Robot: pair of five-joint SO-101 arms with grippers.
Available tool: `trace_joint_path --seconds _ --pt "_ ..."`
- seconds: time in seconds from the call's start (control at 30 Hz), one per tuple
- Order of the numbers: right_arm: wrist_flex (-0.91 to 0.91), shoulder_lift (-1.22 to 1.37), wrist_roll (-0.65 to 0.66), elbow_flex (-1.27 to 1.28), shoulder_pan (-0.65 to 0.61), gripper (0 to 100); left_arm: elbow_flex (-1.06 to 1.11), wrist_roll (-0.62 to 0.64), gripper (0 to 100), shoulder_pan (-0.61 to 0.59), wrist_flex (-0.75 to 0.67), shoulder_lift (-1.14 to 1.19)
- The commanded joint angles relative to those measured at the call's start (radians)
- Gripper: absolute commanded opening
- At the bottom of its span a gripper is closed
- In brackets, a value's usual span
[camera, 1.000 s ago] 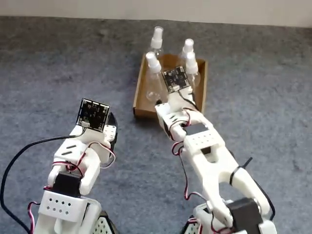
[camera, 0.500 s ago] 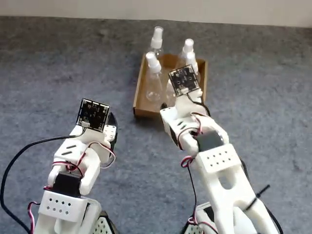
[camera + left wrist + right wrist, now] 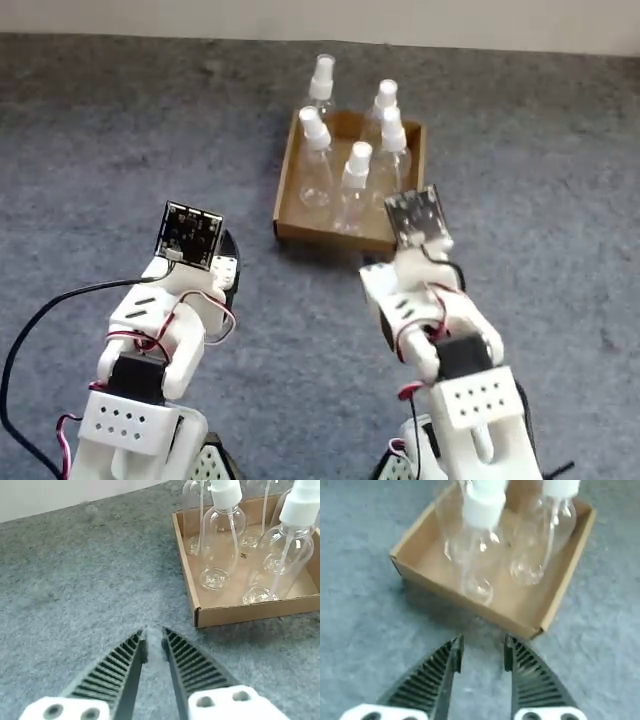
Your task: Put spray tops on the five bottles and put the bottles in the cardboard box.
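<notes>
Lighting: soft and even across your high view, moderately bright, no hard glare.
Shadows: you get a dim band on the carpet (image 3: 365, 605) along the cardboard box (image 3: 435, 587).
Highlights: small glints on the clear bottles (image 3: 220, 535).

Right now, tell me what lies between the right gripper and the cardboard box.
Only bare carpet separates the right gripper and cardboard box, per the right wrist view.

Bare carpet (image 3: 295, 300) before cardboard box (image 3: 320, 233), bottles (image 3: 355, 188) loose inside
</notes>
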Motion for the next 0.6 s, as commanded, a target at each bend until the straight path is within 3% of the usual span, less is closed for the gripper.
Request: trace_joint_path --seconds 0.0,0.4,0.57 --pt "0.045 -0.13 0.097 0.085 0.044 8.6 -0.019 0.006 0 -0.056 -0.021 -0.035" --pt "0.234 -0.639 0.126 0.414 0.094 8.5 0.096 0.006 0 -0.443 -0.018 -0.476" --pt "0.257 -0.636 0.127 0.458 0.159 8.5 0.208 0.006 0 -0.522 -0.025 -0.444"
